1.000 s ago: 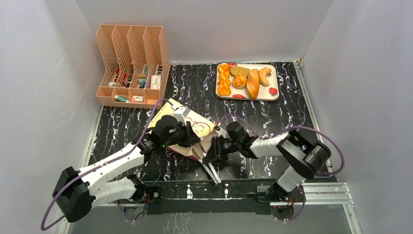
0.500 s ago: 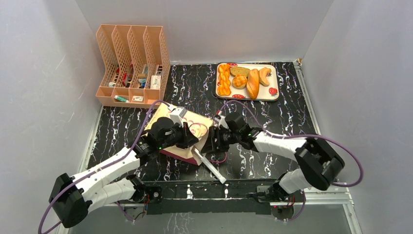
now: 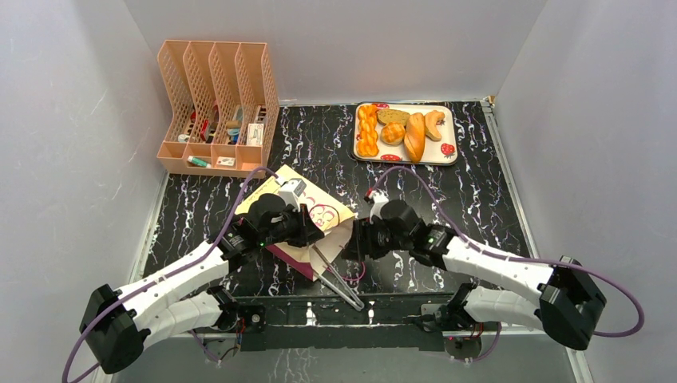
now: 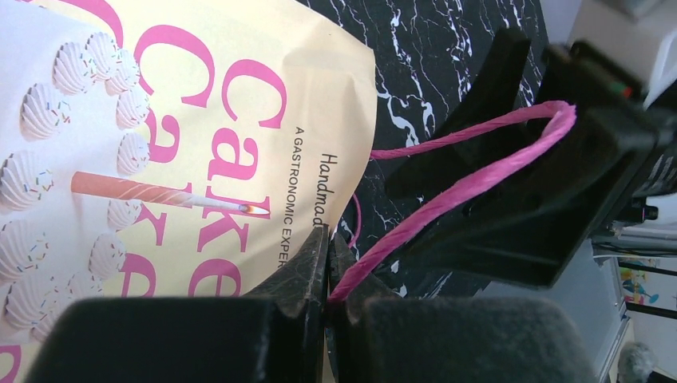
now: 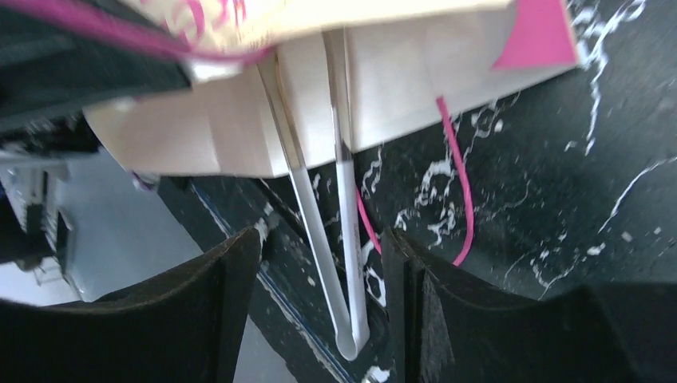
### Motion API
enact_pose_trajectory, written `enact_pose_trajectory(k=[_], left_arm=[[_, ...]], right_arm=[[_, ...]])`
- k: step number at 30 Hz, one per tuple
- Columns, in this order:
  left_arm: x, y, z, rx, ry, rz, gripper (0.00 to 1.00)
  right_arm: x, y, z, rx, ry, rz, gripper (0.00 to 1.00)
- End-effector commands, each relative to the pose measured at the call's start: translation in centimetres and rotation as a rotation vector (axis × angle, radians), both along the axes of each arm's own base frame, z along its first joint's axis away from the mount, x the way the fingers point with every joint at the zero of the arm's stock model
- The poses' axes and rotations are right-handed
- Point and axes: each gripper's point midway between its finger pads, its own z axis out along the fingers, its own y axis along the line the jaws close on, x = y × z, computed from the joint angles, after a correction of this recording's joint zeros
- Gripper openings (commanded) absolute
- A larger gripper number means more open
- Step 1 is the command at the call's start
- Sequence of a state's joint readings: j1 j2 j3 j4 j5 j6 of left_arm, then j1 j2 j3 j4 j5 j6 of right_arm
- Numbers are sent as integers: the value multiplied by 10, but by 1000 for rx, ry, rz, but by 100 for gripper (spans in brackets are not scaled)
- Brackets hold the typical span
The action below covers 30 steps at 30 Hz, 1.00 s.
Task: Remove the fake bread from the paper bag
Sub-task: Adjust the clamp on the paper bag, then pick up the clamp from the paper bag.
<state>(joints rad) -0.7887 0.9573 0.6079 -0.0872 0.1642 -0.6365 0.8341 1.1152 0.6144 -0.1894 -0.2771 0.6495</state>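
Observation:
The paper bag (image 3: 302, 209) lies on its side on the black mat, mouth toward the right arm. My left gripper (image 3: 316, 232) is shut on one pink cord handle (image 4: 467, 185) at the bag's mouth edge (image 4: 199, 144). My right gripper (image 3: 352, 240) is open just outside the mouth, its jaws on either side of white tongs (image 5: 345, 239) that stick out from inside the bag (image 5: 391, 80). The fake bread (image 3: 403, 128), several golden pieces, lies on a tray (image 3: 449, 153) at the back. No bread shows in the bag's mouth.
A peach file rack (image 3: 215, 104) with small items stands at the back left. The white tongs (image 3: 335, 278) reach toward the near table edge. The other pink handle (image 5: 461, 199) lies loose on the mat. Grey walls close in three sides.
My right arm has stretched out to the right and its gripper has shifted slightly back from the bag. The bag has turned a little, and the tongs show further out, spread in a V.

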Motion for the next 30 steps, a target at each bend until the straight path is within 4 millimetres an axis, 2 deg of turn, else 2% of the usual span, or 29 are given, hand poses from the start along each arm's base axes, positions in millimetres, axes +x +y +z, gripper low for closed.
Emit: enact_pose_trajectory(k=[1,8,13,19,25,30], left_arm=[[-4,-1,7,-21,5,-2,0],[-7,-1,8,-8,27,-19,0],[-8,0,8,1,34,-13,0],[-8,-1,9,-4,41,-13,0],[-10,1,11,-9,43,-13,0],[-14,1,9,-15,55,-20,0]], right_arm=[[-21,3,-8,-7,-59,16,56],[-58,18,-26,-106,-173,68,57],[-70,26,-40,-162,-232,75,57],[-56,24,-56,-298,-354,-9,57],[-46,36,-66,-308,-418,-11,56],[-47,52,-72,-276,-436,24,52]])
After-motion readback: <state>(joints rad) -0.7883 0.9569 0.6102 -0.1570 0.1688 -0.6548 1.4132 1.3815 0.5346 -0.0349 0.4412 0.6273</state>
